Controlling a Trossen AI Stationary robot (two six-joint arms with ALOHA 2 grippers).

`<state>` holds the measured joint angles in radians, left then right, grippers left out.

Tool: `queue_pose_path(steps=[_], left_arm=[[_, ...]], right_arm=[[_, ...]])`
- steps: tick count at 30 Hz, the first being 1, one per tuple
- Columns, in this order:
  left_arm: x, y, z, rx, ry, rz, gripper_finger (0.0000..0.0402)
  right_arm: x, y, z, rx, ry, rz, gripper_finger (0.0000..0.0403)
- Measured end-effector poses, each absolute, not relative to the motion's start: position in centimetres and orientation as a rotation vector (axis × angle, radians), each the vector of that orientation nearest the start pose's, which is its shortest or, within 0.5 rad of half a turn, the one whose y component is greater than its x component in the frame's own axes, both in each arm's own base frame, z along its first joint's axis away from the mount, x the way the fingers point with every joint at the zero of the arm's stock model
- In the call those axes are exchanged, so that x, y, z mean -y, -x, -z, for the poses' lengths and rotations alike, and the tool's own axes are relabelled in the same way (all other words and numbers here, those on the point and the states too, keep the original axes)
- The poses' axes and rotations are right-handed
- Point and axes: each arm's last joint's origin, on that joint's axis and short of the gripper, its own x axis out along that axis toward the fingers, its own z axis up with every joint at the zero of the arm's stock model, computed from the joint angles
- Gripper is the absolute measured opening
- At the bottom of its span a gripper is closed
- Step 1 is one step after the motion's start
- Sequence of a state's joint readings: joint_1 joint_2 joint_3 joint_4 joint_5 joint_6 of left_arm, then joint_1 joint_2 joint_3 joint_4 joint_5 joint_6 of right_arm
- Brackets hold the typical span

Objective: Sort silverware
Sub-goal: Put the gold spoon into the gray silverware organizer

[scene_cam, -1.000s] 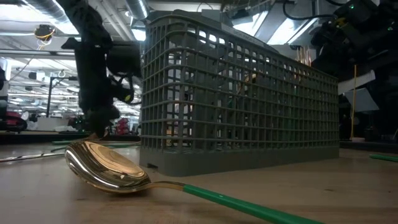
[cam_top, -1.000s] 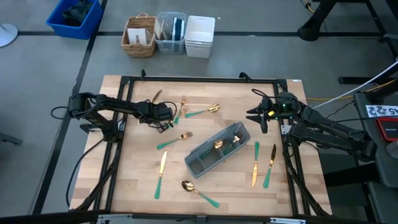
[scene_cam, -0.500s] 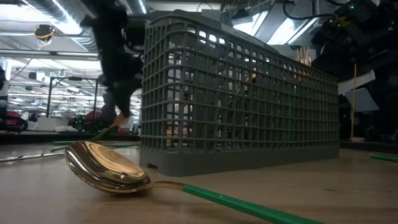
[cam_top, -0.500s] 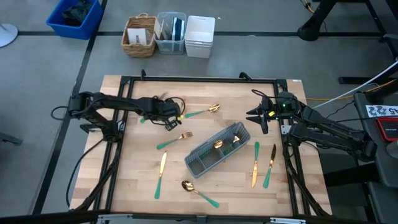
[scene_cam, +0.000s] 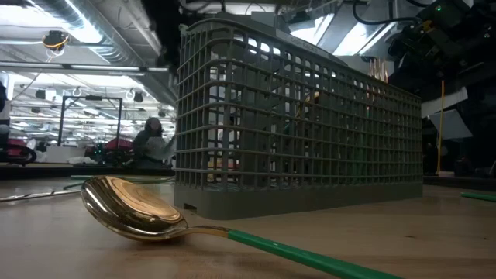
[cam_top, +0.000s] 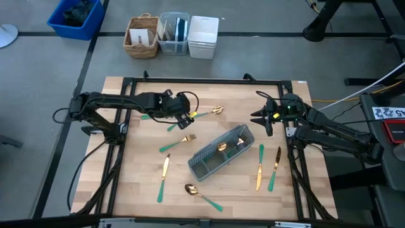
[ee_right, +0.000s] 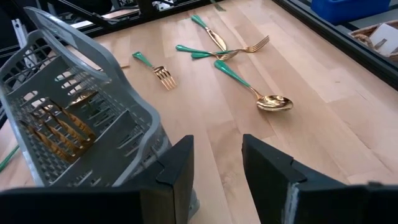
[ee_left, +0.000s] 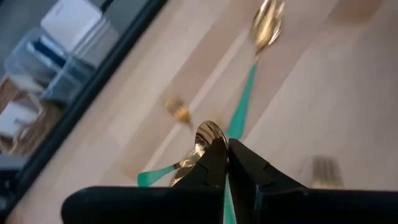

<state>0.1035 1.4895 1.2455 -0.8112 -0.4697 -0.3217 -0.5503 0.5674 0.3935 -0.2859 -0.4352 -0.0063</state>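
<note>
Wooden table (cam_top: 139, 183) carried scattered silverware (cam_top: 163, 177). One piece (ee_left: 205, 138) was clamped in the closed left pincer (cam_top: 185, 117), a caddy (cam_top: 221, 154) just beyond. Right pincer (ee_right: 217, 163) was held partly open. Slim, stiff, probably slippery pieces are best taken at the handle.

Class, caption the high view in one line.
Left gripper shut on a spoon above the table; right gripper open beside the caddy.

The high view looks down at a slant on the whole worktop (cam_top: 209, 190). The low view sits at worktop height, close behind a spoon (scene_cam: 136, 208) and the grey caddy (scene_cam: 294, 124), which the right wrist view also shows up close
</note>
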Motion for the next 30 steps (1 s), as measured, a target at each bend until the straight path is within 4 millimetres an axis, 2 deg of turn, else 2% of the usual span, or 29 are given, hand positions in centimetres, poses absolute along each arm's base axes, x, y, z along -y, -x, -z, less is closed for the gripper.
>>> queue_pose_path(steps=[6, 10, 13, 22, 30], left_arm=[[-2.3, -30.5, -33.4, -0.812, 0.083, -0.593, 0.0001], [0.0, -30.8, -37.0, -0.703, 0.126, -0.471, 0.0001], [2.0, -30.6, -38.7, -0.652, 0.160, -0.386, 0.0001], [8.0, -30.2, -41.1, -0.509, 0.184, -0.175, 0.0001], [11.6, -29.9, -42.5, -0.349, 0.238, -0.038, 0.0000]], right_arm=[[5.9, -12.0, -22.0, -0.410, -0.212, 0.117, 0.0136], [5.9, -12.0, -21.9, -0.416, -0.215, 0.117, 0.0136], [5.9, -12.0, -21.9, -0.416, -0.215, 0.118, 0.0136], [5.9, -11.9, -21.9, -0.416, -0.215, 0.119, 0.0136], [5.9, -11.9, -21.9, -0.416, -0.219, 0.120, 0.0136]])
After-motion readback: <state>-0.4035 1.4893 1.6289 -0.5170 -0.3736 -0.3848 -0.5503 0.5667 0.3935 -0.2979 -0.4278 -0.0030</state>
